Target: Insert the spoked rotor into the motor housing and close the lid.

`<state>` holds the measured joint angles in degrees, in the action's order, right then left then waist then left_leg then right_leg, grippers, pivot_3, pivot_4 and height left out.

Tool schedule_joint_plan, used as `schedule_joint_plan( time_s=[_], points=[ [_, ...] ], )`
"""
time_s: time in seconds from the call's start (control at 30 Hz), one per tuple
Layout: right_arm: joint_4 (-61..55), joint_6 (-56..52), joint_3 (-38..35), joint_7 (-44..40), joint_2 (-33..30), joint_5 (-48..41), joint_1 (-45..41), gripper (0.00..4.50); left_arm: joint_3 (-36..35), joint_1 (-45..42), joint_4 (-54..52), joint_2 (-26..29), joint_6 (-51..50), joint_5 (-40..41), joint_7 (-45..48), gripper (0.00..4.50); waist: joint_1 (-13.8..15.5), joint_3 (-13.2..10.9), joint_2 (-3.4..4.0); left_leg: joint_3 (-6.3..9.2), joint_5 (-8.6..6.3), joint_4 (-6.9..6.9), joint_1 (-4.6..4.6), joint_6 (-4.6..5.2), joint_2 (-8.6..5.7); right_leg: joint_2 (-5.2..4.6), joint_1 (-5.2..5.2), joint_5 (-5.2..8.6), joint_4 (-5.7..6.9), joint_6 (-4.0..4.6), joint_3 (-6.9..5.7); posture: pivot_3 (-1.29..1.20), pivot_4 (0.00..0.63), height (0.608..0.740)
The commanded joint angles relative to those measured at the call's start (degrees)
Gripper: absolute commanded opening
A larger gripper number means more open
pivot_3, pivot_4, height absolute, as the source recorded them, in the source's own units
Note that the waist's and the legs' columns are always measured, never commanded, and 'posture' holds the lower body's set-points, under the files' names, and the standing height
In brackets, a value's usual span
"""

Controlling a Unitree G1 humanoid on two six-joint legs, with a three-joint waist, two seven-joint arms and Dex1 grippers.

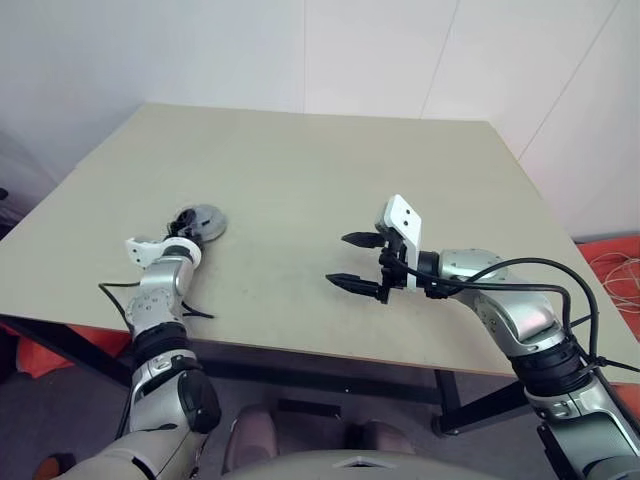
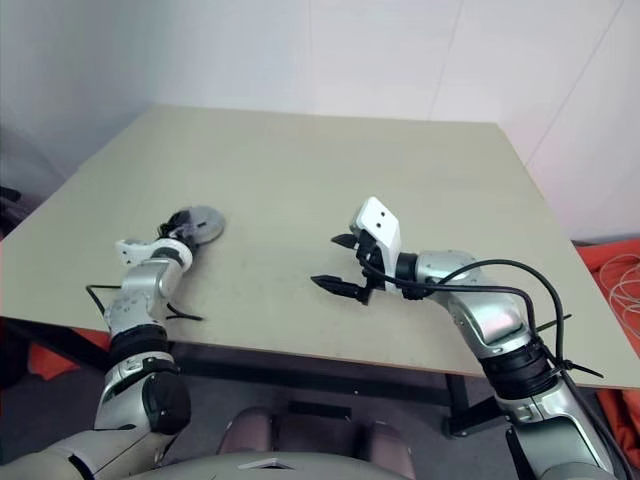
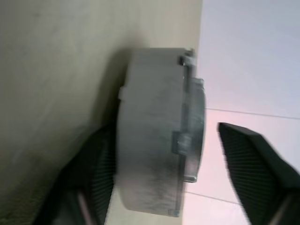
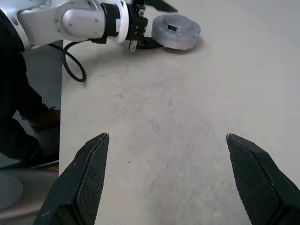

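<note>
With the left hand (image 4: 146,21) spread around the closed motor housing (image 4: 176,32) near the bench's (image 1: 330,180) left edge, and the right hand (image 1: 352,262) spread empty, the housing could be nudged on withdrawal.

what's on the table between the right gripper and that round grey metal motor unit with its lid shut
Nothing: bare beige tabletop separates the right gripper from the round grey metal motor housing, seen in the right wrist view.

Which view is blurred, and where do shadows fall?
Left wrist view: the closed motor housing and both fingers look soft. Right wrist view: sharper, a shadow under the housing. Left eye view: even, soft light on the table.
</note>
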<state>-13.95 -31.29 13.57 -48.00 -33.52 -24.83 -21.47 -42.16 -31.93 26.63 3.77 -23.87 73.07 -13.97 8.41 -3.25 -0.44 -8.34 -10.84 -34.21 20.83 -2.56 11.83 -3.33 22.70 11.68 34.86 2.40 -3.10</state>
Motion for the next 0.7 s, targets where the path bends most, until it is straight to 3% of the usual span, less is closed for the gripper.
schedule_joint_plan(
  time_s=[0.03, 0.3, 0.43, 0.53, 0.7],
  points=[
    [-0.17, 1.33, -1.55, -0.53, 0.62, 0.49, -0.58, 4.50, -1.26, -0.65, -4.88, -1.78, 1.88, 0.61, -7.90, 4.48, -0.09, 0.00, 0.00, -0.01, -0.01, 0.00, -0.09, 0.02, 0.00, -0.01, -0.07, 0.00, 0.00, 0.00, 0.01, 0.00, 0.000, 0.740],
    [0.12, 1.70, -1.79, -1.00, 0.79, 1.78, -0.04, 4.50, 4.31, 7.10, -24.41, -10.93, 0.51, -1.89, -29.77, 4.48, -0.99, 0.00, 0.00, -0.05, -0.15, 0.00, -0.72, 0.23, -0.01, -0.11, -0.69, 0.05, -0.13, -0.06, 0.05, 0.00, 0.000, 0.740],
    [1.00, 2.38, -2.03, -1.17, 0.78, 2.64, 0.14, 4.50, 10.62, 11.78, -31.90, -11.82, -3.99, -4.58, -34.92, 4.48, -1.21, 0.04, 0.04, -0.08, -0.16, 0.00, -0.73, 0.24, -0.02, -0.11, -0.76, 0.08, -0.14, -0.10, 0.05, 0.00, 0.000, 0.740],
    [2.67, 2.97, -2.37, -0.89, 1.09, 3.35, -0.01, 4.50, 18.33, 13.35, -34.67, -5.77, -9.28, -10.96, -28.77, 4.48, -1.25, 0.04, 0.04, -0.08, -0.18, -0.02, -0.77, 0.29, -0.03, -0.07, -0.72, 0.09, -0.14, -0.12, 0.04, 0.00, 0.000, 0.740],
    [9.54, 6.76, -3.06, 1.68, 2.14, 7.22, -0.82, 4.50, 39.10, 14.56, -33.11, 18.20, -10.83, -32.84, -0.01, 4.48, -1.33, 0.02, 0.00, -0.02, -0.09, 0.02, -0.61, 0.17, 0.01, 0.09, -0.39, 0.09, -0.14, -0.14, -0.04, 0.00, 0.000, 0.740]
  ],
)
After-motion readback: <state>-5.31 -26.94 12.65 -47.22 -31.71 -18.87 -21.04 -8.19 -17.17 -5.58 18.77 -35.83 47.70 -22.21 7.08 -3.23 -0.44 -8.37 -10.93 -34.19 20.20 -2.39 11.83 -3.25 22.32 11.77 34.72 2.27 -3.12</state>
